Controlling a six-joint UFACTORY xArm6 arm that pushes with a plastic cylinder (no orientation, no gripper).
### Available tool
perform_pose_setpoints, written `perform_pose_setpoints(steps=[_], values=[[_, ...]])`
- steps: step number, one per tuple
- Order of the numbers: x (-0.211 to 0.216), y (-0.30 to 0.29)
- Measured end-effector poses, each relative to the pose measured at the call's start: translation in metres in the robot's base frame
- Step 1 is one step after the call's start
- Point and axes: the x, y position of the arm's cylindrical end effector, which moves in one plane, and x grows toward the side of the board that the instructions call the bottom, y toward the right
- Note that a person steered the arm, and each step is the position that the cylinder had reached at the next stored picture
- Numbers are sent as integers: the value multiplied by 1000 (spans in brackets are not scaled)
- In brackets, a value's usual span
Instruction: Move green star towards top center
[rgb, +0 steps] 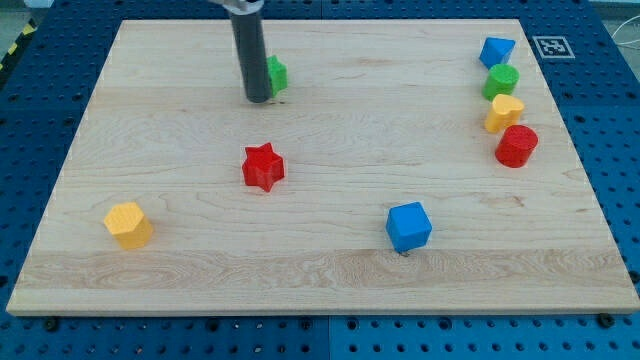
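The green star (276, 74) lies near the view's top, left of centre, mostly hidden behind my rod. My tip (257, 98) rests on the board, touching the star's left lower side. The star shows only as a green piece sticking out to the right of the rod.
A red star (263, 167) lies below my tip. A yellow hexagon block (128, 224) is at bottom left, a blue cube (408, 226) at bottom centre. At the right edge stand a blue block (496, 51), a green block (501, 81), a yellow block (504, 113) and a red block (516, 146).
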Motion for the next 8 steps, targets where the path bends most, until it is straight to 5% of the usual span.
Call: perform_pose_setpoints(steps=[4,8], values=[[-67,-11],[-70,80]])
